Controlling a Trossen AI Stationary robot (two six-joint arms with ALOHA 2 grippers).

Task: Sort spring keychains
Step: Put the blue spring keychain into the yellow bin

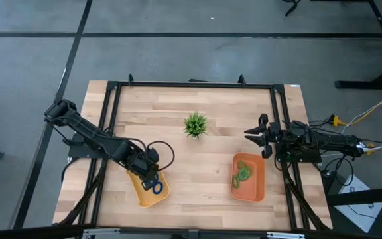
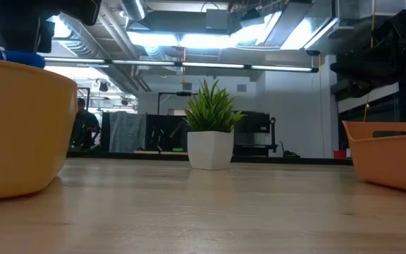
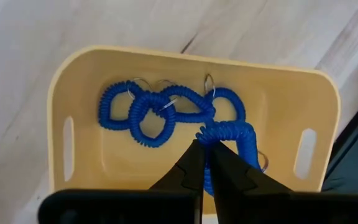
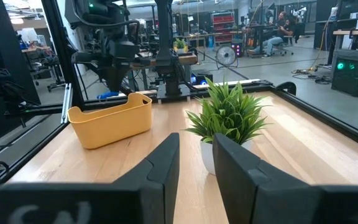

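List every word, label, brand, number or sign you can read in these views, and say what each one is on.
None can be read.
The yellow tray, orange tray and white plant pot show no print.
The left gripper, shut on a blue spring keychain, and the open right gripper carry no readable marking.
Anything in the room behind is too small to read.

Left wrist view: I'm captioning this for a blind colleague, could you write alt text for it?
The left gripper hangs over a yellow tray on the wooden table, its dark fingers pinched together on a blue spring keychain. Several more blue spring keychains lie tangled inside the tray, some with thin metal rings attached.
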